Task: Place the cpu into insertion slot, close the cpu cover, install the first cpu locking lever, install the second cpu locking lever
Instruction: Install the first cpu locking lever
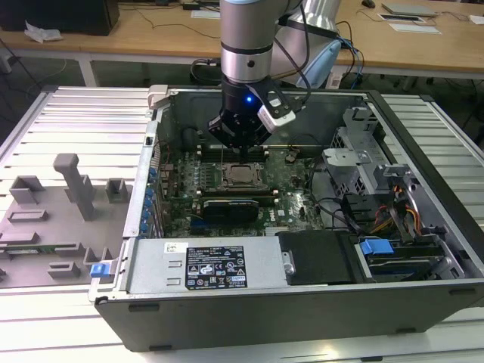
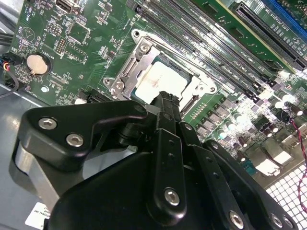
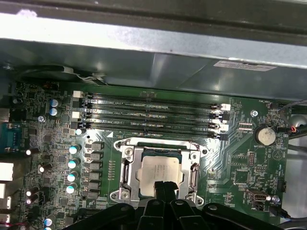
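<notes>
Pincer (image 3: 165, 188) tips seemingly closed, empty, just over cpu (image 3: 156, 170) edge; cpu cover (image 3: 125, 167) lies flat around cpu.

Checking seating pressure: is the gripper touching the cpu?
Cannot tell. In the first wrist view the gripper overlaps the edge of the cpu, hiding any contact or gap.

In the first wrist view you cannot see one edge of the cpu cover (image 3: 128, 167) or part of the cpu (image 3: 156, 168); the gripper (image 3: 165, 188) hides them. In the exterior view the insertion slot (image 1: 242, 175) is too small to judge.
</notes>
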Controlling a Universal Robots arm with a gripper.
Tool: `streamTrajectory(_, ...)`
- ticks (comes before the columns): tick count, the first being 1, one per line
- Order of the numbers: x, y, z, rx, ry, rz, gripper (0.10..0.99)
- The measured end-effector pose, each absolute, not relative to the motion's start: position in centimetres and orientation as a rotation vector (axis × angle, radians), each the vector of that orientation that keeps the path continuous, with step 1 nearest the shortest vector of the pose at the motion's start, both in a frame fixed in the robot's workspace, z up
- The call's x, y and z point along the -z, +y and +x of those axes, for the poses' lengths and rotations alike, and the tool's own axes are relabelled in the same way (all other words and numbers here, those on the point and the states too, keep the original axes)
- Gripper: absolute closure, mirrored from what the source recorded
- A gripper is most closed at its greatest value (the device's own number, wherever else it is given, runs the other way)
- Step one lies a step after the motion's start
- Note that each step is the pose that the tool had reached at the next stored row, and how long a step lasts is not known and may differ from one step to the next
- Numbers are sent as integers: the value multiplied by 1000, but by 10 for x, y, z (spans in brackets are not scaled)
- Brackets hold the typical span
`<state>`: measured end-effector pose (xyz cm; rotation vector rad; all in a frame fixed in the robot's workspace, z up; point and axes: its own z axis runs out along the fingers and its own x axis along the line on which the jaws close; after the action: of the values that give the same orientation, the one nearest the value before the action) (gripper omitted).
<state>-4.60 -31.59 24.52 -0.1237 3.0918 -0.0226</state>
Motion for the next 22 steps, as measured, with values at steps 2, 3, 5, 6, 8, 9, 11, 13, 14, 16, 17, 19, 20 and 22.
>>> streamTrajectory(2,-246,-316,-46,21,3092,-123,980)
streamTrajectory(3,-247,-316,-46,21,3092,-123,980)
streamTrajectory(5,-247,-316,-46,21,3092,-124,980)
streamTrajectory(6,-247,-316,-46,21,3092,-124,980)
streamTrajectory(8,-248,-316,-46,21,3092,-124,980)
streamTrajectory(9,-248,-316,-47,21,3092,-124,980)
streamTrajectory(11,-248,-316,-49,21,3092,-124,980)
streamTrajectory(13,-248,-316,-51,21,3092,-124,980)
streamTrajectory(14,-248,-316,-52,21,3092,-124,980)
streamTrajectory(16,-248,-316,-55,21,3092,-124,980)
streamTrajectory(17,-248,-316,-56,21,3092,-124,980)
streamTrajectory(19,-248,-316,-60,21,3092,-124,980)
streamTrajectory(20,-248,-316,-62,21,3091,-124,980)
streamTrajectory(22,-248,-316,-67,21,3091,-124,980)
